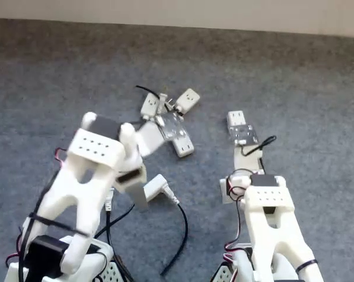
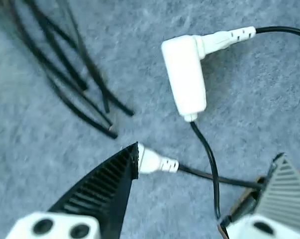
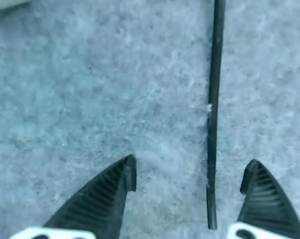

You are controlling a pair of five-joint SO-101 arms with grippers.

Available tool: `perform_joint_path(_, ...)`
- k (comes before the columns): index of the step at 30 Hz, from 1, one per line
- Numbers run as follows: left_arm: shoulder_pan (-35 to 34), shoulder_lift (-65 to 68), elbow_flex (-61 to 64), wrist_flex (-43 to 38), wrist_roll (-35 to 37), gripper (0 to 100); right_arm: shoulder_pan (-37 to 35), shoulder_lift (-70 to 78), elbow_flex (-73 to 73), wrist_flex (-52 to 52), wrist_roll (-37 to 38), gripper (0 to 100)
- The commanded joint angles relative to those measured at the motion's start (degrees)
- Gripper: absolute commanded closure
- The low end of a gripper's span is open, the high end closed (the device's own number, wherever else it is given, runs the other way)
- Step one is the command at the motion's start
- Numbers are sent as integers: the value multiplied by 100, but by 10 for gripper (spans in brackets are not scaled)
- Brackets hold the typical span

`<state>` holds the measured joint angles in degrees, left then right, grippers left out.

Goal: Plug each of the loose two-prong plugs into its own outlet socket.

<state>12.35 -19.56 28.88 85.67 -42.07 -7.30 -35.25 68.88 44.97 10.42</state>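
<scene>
Grey carpeted table (image 1: 294,70), left gripper (image 2: 207,152) spread wide over the carpet, right gripper (image 3: 190,162) held open, white outlet sockets (image 1: 188,100) grouped mid-table, white plug (image 2: 184,74) laid loose near the left gripper, black cable (image 3: 213,99) seen between the right gripper's jaws

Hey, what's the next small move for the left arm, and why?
Probably rotate the left pincer before closing: the pincer is open, and the small white plug lies lengthwise across the gap, its end at the tip of the black finger, so closing now would squeeze it end-on.
</scene>
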Motion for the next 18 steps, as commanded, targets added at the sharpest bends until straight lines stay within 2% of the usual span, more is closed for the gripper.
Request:
perform_joint_path(1,418,-22,699,-1020,149,607,101,-198,110,-453,9,675)
perform_joint_path(5,831,4,1262,-1846,413,614,92,-198,136,-505,9,675)
perform_joint_path(9,971,66,1543,-2312,404,707,92,-198,145,-505,9,675)
perform_joint_path(13,875,330,1587,-2365,404,808,92,-198,163,-505,9,675)
perform_joint_path(18,646,716,1534,-2400,352,877,84,-198,171,-505,9,675)
